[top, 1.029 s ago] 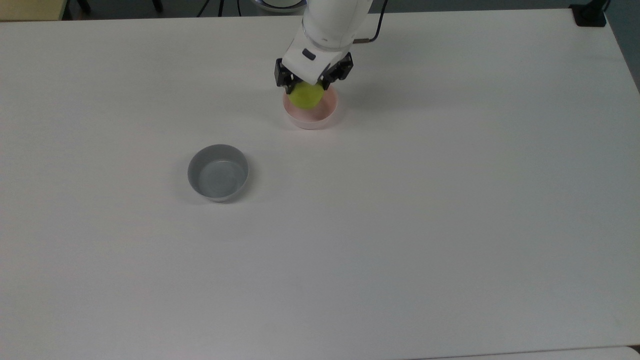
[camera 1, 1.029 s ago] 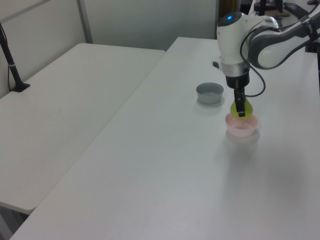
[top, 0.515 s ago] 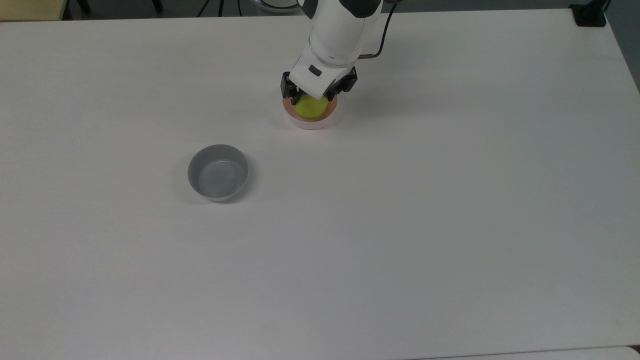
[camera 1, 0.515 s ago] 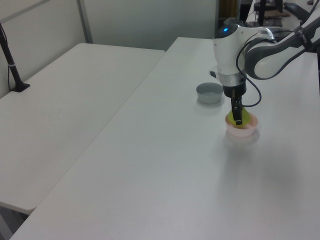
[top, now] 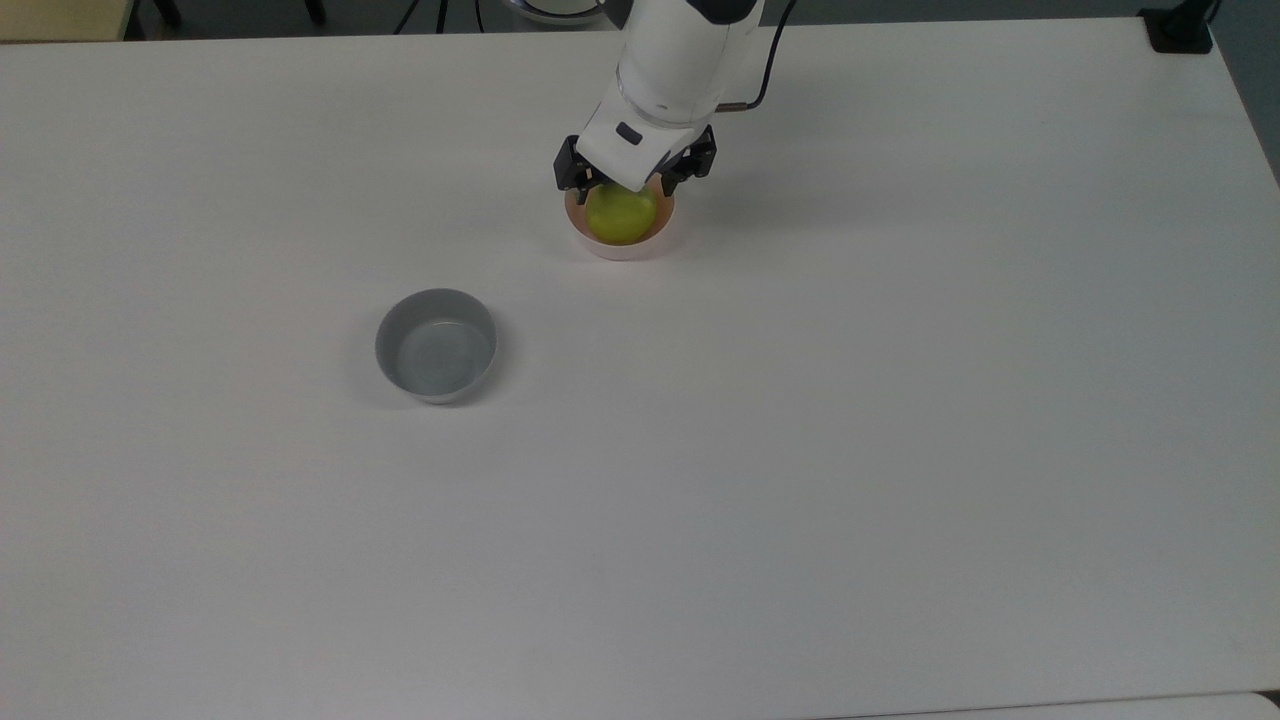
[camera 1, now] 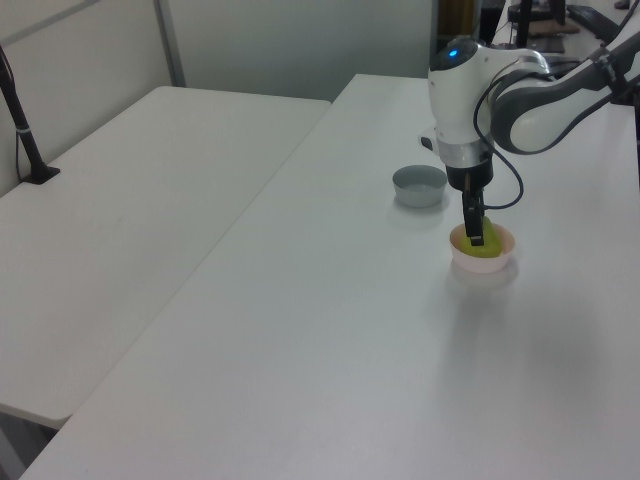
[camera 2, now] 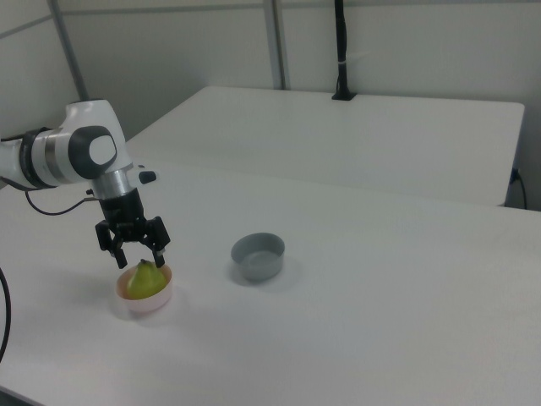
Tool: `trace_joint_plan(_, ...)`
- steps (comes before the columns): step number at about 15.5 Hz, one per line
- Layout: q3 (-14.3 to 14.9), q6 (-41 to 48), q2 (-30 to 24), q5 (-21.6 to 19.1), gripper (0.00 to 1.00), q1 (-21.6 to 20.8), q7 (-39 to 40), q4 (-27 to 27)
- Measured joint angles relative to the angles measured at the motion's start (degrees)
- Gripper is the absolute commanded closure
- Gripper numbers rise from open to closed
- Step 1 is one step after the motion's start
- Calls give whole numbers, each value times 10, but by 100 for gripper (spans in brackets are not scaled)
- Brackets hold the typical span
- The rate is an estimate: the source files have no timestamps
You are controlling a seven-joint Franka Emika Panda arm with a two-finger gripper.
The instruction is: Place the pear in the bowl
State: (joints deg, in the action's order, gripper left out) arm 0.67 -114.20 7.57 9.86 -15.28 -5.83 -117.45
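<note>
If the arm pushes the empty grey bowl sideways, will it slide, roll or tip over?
The round grey bowl would probably slide: it sits upright on the smooth white table, low and wide. Tipping seems unlikely given its straight, short sides. Being empty, it is likely light.

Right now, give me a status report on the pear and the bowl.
Gripper open, just above the pear. Pear sitting in the pink bowl, fingers apart from it. Grey bowl off to the side, nothing in the way.

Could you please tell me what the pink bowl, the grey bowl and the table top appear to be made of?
The pink bowl looks like matte plastic or glazed ceramic: its colour is even and it shows no shine. The grey bowl has a smooth inside with a soft sheen, so it is probably the same kind. The table looks like white laminate, flat with a faint glare.
</note>
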Motion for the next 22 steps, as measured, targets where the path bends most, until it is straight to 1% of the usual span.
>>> trace_joint_plan(3, 2, 22, -19, 0, 0, 1, -1, 11)
trace_joint_plan(5, 6, 49, -36, 0, 0, 3, -1, 32)
trace_joint_plan(7, 10, 83, -47, 0, 0, 13, -1, 66)
trace_joint_plan(9, 12, 118, -53, -5, 0, 36, -1, 118)
trace_joint_plan(14, 15, 175, -54, -49, 0, 86, 11, 210)
trace_joint_plan(16, 17, 197, -55, -59, 0, 100, 25, 239)
trace_joint_plan(18, 26, 213, -60, -61, 0, 105, 41, 257)
trace_joint_plan(20, 39, 221, -69, -62, 0, 106, 54, 261)
trace_joint_plan(22, 45, 223, -76, -63, 0, 106, 57, 261)
